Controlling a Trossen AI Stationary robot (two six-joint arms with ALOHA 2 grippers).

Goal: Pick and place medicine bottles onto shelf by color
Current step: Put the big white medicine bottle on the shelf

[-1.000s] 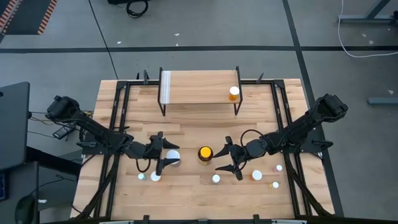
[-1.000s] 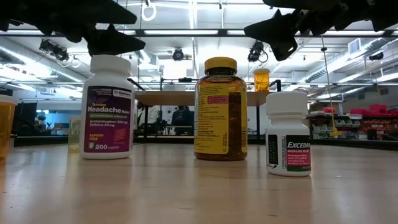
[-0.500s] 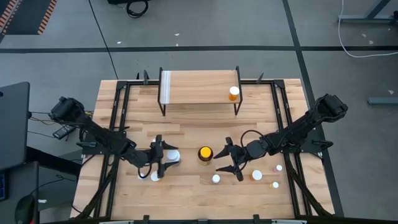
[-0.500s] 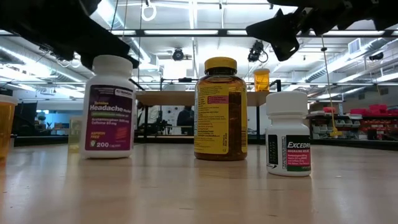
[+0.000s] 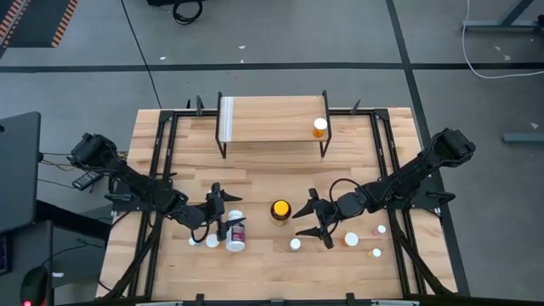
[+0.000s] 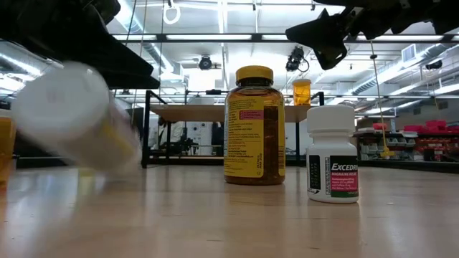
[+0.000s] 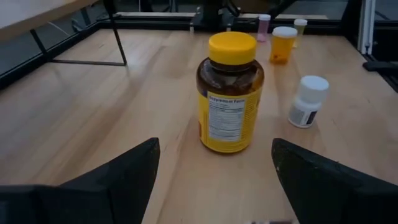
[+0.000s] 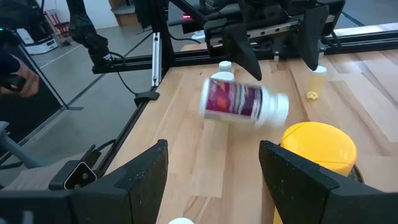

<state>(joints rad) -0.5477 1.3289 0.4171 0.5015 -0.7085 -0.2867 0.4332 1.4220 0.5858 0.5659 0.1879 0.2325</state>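
The large white bottle (image 5: 235, 234) with a purple label (image 8: 233, 99) is tipped over in the air above the tabletop, blurred in the low view (image 6: 72, 118). My left gripper (image 5: 218, 212) is open just to its far-left side; in its own view (image 7: 214, 186) nothing stands between the fingers. The dark amber bottle (image 5: 280, 210) with a yellow cap (image 7: 232, 46) stands upright at mid-table. My right gripper (image 5: 308, 217) hangs open just right of it (image 8: 211, 186). The shelf (image 5: 272, 119) at the far side carries one orange bottle (image 5: 320, 127) on its right end. My left gripper's near finger (image 5: 223, 228) stands right beside the tipped white bottle's side (image 5: 233, 228). Whether it touches the bottle I cannot tell.
Small bottles stand near the front edge: two at the left (image 5: 202, 241), a white-capped one (image 5: 295, 245), an orange one (image 5: 350, 240) and two tiny ones (image 5: 378, 240) at the right. A white Excedrin bottle (image 6: 332, 154) shows in the low view. Black frame rails (image 5: 161, 170) line the table's sides.
My left gripper has sunk, rolling a little. The large white bottle, upright a second ago beside the gripper, has tipped over, its base toward the near edge, and is now on its side in the air. My right gripper has kept still.
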